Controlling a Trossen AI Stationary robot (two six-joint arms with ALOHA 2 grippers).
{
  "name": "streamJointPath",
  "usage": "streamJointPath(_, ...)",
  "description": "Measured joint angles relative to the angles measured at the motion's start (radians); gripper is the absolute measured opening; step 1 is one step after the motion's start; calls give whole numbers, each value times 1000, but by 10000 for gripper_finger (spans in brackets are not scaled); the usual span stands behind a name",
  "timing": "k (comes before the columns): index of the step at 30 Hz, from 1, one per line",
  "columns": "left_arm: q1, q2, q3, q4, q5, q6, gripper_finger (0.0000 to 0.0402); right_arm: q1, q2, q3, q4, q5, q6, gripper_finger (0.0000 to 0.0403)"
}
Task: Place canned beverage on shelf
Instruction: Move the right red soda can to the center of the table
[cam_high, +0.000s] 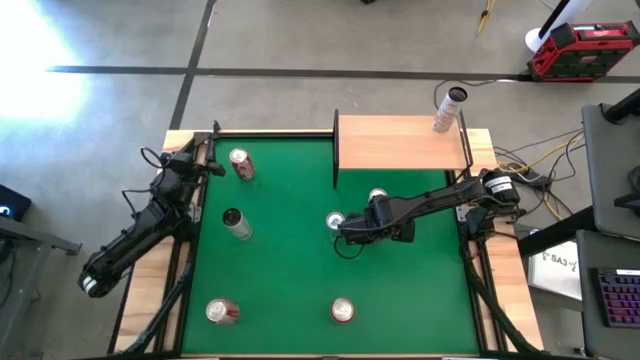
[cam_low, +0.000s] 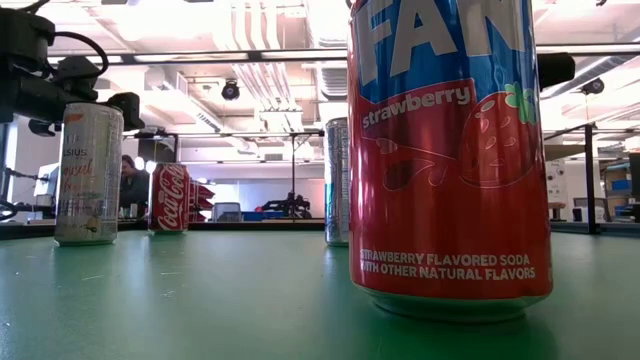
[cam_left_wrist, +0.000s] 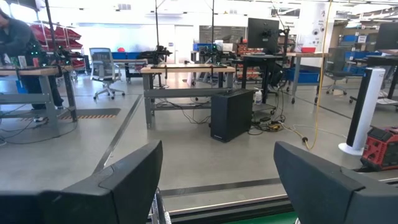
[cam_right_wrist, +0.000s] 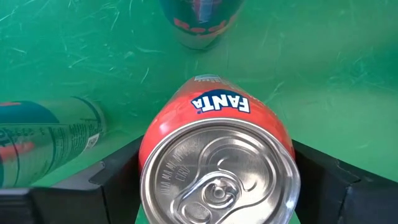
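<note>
**A:** Where are your right arm's fingers now?

**B:** Your right gripper (cam_high: 345, 226) reaches from the right side to the middle of the green felt desk (cam_high: 290, 280). Its 2 dark fingers (cam_right_wrist: 118, 180) are closed against both sides of a red Fanta aluminium can (cam_right_wrist: 217, 118), which stands upright with its silver top up.

**A:** And the shelf?

**B:** The light tan wooden shelf with a thin dark metal frame (cam_high: 395, 142) sits at the desk's far edge, right of centre, apart from the held can. 1 slim white can with a dark top (cam_high: 447, 112) stands at its far right corner.

**A:** Your left arm?

**B:** Your left gripper (cam_high: 208, 166) waits at the far left corner, its fingers (cam_left_wrist: 124, 180) apart with nothing between them.

**A:** Other cans?

**B:** 2 silver-topped cans stand close to the right gripper. A red can (cam_high: 241, 164) is near the left gripper, a pale can with a dark top (cam_high: 236, 224) is left of centre, and 2 red cans (cam_high: 222, 312) (cam_high: 343, 310) stand along the near edge.
</note>
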Motion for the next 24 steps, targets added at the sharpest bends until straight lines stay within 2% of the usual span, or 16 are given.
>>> streamJointPath(17, 0, 0, 0, 0, 0, 0, 293, 0, -3, -47, 47, -24, 9, 304)
streamJointPath(24, 0, 0, 0, 0, 0, 0, 293, -1, 0, -31, 21, -24, 11, 359)
